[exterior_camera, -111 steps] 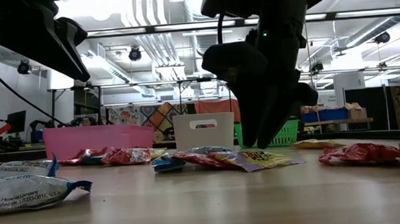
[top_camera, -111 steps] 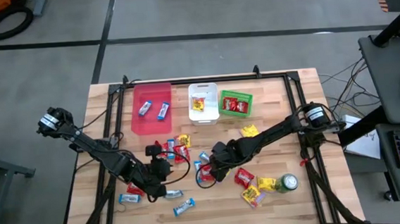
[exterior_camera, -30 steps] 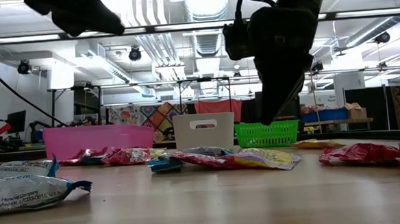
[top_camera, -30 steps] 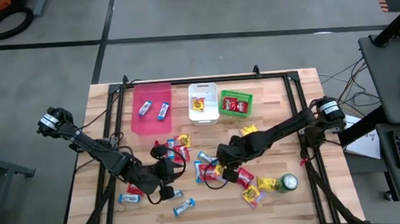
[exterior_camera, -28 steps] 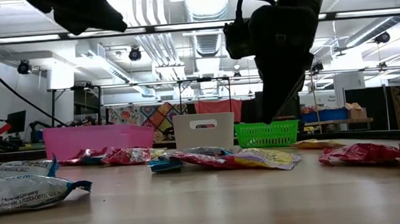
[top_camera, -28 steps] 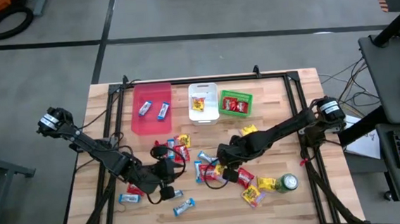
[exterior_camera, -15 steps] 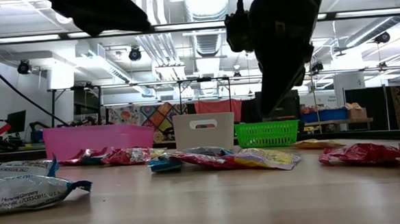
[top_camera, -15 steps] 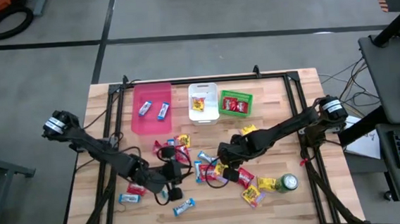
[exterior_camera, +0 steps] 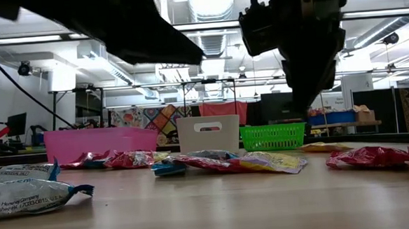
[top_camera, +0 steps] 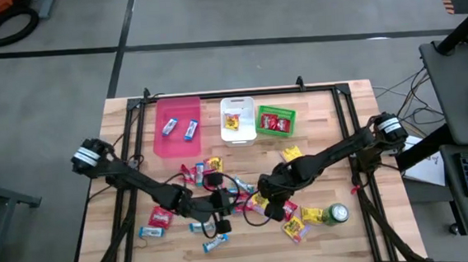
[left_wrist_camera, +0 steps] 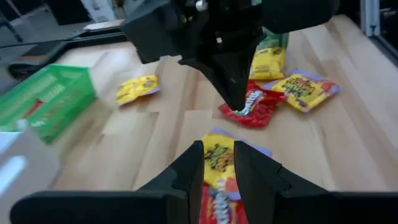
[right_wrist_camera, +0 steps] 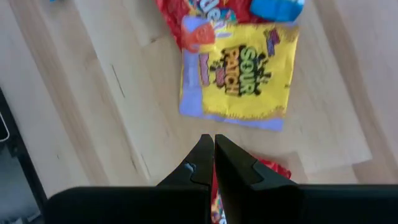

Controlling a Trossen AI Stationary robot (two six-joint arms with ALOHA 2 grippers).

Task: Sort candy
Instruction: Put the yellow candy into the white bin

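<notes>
Wooden table (top_camera: 340, 115), yellow packet (right_wrist_camera: 239, 68) reading "SOUR PATCH", right fingers (right_wrist_camera: 212, 163) closed above it, left fingers (left_wrist_camera: 186, 171) slightly parted, empty.

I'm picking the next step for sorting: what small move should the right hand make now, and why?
Probably open, then lower. The right hand is shut and holds nothing, poised above a red packet, with the yellow packet lying flat just ahead.
</notes>
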